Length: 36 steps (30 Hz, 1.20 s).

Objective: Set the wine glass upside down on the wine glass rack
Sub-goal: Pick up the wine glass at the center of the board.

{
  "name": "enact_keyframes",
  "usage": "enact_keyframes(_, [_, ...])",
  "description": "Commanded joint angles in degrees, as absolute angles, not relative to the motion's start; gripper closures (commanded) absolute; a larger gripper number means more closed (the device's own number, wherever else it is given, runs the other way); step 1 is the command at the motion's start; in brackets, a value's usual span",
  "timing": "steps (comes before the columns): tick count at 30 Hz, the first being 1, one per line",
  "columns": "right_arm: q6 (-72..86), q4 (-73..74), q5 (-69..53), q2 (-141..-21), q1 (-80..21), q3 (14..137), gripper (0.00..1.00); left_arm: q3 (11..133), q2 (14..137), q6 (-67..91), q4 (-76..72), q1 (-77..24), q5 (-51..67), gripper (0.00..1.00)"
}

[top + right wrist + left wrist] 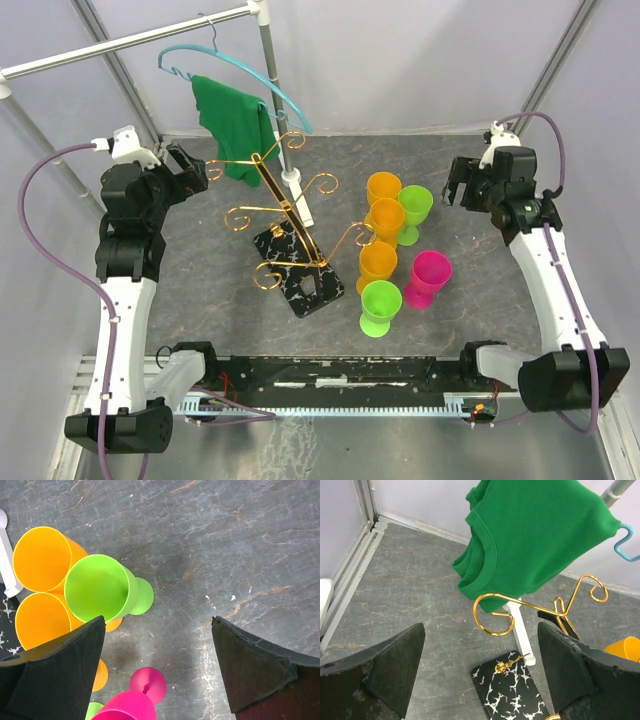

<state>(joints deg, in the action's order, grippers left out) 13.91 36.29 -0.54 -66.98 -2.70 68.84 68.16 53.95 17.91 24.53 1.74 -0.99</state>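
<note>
Grey marbled table [200,290], six wine glasses [380,298] upright beside gold wine glass rack [290,268], both pairs of jaws spread

Top view: high, from behind, looks down on whole table [180,300]. Left wrist: close, faces rack [512,692] and shirt [535,535]. Right wrist: close, looks down on glasses [97,587]. Top shares rack, shirt, glasses with wrists.

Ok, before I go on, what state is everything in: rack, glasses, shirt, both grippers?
wine glass rack: standing upright, no glass on it.
orange glasses: three, upright, mouths up.
green glasses: two, upright, mouths up.
pink glass: upright, mouth up.
green shirt: hanging from the white rail.
left gripper: open, empty.
right gripper: open, empty.
</note>
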Motion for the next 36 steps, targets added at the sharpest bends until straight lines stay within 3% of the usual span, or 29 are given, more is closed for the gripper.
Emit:
enact_keyframes(1, [15.5,32.9,-1.8,-71.2,-4.8,71.7,0.06,68.0,53.3,14.0,22.0,1.6,1.6,0.01])
enact_keyframes(9, [15.6,31.0,2.4,-81.2,-9.1,73.8,0.11,67.3,52.7,12.7,21.9,1.7,1.9,0.01])
enact_keyframes(14, [14.6,29.9,4.8,-83.7,-9.9,73.8,0.2,66.2,52.8,13.2,21.2,1.7,2.5,0.01])
enact_keyframes(20, [13.6,30.3,4.7,-86.2,-10.1,74.9,0.58,65.5,53.0,13.5,20.9,1.7,3.1,0.01])
enact_keyframes(29, [12.7,31.1,5.1,-86.9,-10.1,75.5,0.98,65.4,53.1,15.6,21.0,1.7,5.4,0.01])
enact_keyframes(36, [11.3,33.8,7.4,-83.8,-10.1,77.1,0.99,66.8,54.1,20.6,21.5,1.6,6.3,0.01])
